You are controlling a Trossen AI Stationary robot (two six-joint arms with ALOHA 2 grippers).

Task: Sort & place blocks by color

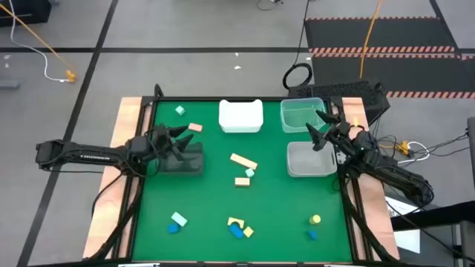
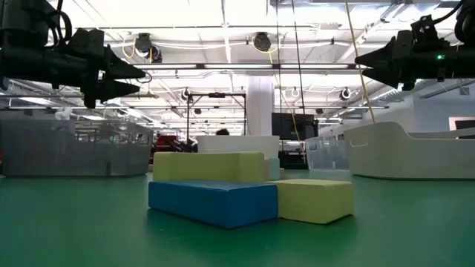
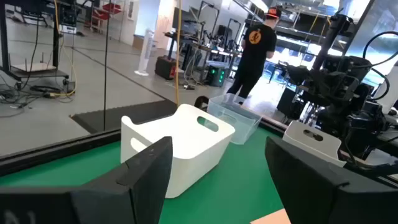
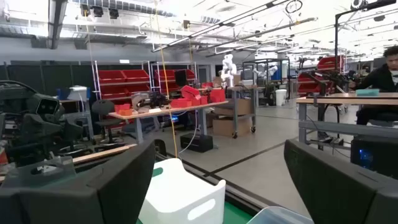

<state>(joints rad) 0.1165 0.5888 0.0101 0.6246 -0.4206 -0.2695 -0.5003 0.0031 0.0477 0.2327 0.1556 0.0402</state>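
Observation:
The blocks lie loose on the green table [image 1: 208, 200]. A mint cube [image 1: 180, 110] and a tan-pink block [image 1: 195, 127] lie at the far left. A tan bar [image 1: 243, 161], a mint piece [image 1: 250, 172] and a tan block [image 1: 242, 181] lie in the middle. Blue and yellow blocks [image 1: 237, 228] lie near the front edge and also show in the low view [image 2: 211, 202]. My left gripper [image 1: 177, 136] hangs open and empty above the dark bin [image 1: 184, 162]. My right gripper [image 1: 319, 130] hangs open and empty between the two clear bins.
A white bin [image 1: 241, 116] stands at the far middle, a clear bin [image 1: 303, 113] at the far right and a grey-clear bin [image 1: 310, 159] in front of it. A mint and a blue block [image 1: 177, 222] lie front left, a yellow and a blue one [image 1: 314, 226] front right. A person [image 3: 258, 46] stands beyond the table.

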